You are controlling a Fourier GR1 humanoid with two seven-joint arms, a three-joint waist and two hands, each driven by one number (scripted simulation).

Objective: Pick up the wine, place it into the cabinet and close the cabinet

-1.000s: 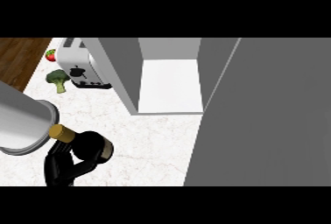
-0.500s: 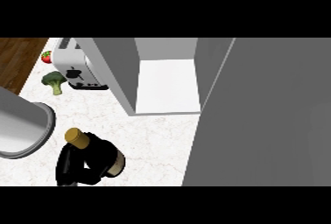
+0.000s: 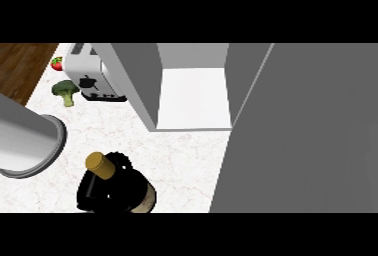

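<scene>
The left hand [image 3: 93, 193] seemingly gripped the wine bottle [image 3: 100, 164] at near left; placing into the open cabinet [image 3: 193, 95] and closing were undone.

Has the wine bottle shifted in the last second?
Yes. Held in the left hand, the wine bottle has moved rightward and slightly lower in the view, closing on the open cabinet, whose front corner stayed put.
</scene>
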